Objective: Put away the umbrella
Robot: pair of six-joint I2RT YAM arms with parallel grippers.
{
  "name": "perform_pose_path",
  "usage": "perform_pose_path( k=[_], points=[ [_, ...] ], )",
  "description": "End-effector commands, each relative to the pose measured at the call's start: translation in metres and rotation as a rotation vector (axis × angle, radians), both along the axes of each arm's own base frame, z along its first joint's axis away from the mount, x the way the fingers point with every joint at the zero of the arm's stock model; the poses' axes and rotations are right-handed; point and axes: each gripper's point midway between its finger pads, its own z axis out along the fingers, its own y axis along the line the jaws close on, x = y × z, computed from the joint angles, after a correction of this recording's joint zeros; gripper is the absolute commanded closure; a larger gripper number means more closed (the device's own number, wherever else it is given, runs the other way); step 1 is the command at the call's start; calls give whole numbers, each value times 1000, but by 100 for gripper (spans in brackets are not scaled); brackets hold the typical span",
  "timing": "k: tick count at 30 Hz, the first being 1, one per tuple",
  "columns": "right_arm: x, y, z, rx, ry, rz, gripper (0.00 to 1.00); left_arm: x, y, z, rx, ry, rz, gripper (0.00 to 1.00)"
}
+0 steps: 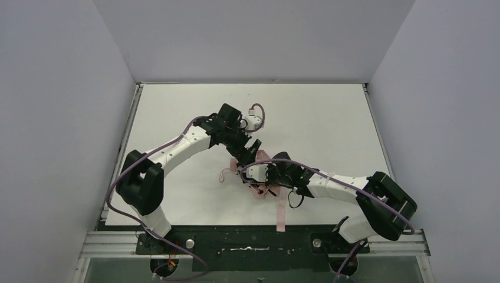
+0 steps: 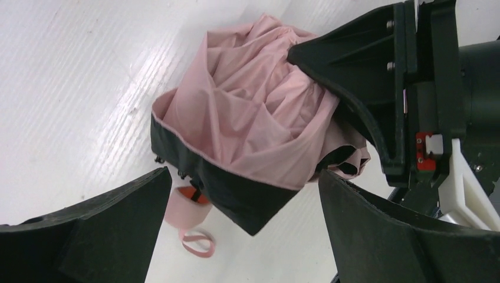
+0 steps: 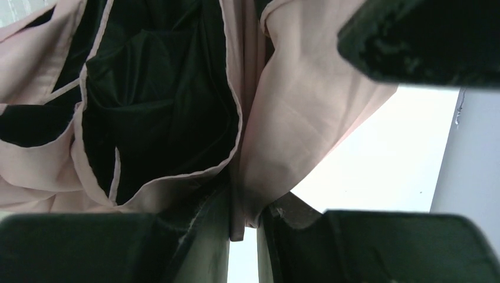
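White worktop [image 1: 177, 112], boxed in by pale grey walls [image 1: 65, 118] on three sides. About midway between the left and right edges, nearer the near edge than the far: umbrella [image 1: 257, 190], collapsed but loose, a crumpled bundle of pale pink fabric with black underside showing along the hem. From above, mostly hidden under both arms. From the left wrist, small pink handle [image 2: 184, 207] poking out from under the black hem onto the worktop, pink strap [image 2: 197, 243] looped just beside it. Running from the bundle toward the near edge, a narrow pink strip [image 1: 282, 213].

Clamped on a fold of the fabric, reaching in from the right: right gripper [image 3: 244, 236], jaws nearly together with pink cloth pinched between them. On the far-left side of the bundle: left gripper [image 2: 244, 177], spread wide apart and holding nothing, the fabric showing between and beyond its fingers [image 2: 88, 236]. Touching the bundle or just clear of it: cannot tell.
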Motion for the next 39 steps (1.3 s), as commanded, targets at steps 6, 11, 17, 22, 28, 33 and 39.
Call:
perform_pose_path(
  k=[6,11,17,22,28,33,39],
  points=[
    [-21,-12,-18,-86,25,96,91,-14,-13,-19,2,112,-274,5],
    [-21,-12,-19,-88,36,98,91,-31,-12,-43,32,196,-332,5],
    [-17,-13,-19,-80,39,74,92,-51,-9,-64,60,237,-362,5],
    [-9,-11,-14,-54,10,43,92,-66,-8,-83,131,252,-404,7],
    [-4,-10,-8,-20,-10,20,91,-67,-6,-99,212,261,-408,35],
    [-5,-7,-1,11,-6,9,91,-55,-2,-100,271,199,-371,60],
    [-16,-3,21,45,29,38,75,-43,3,-95,336,95,-335,78]
  ],
)
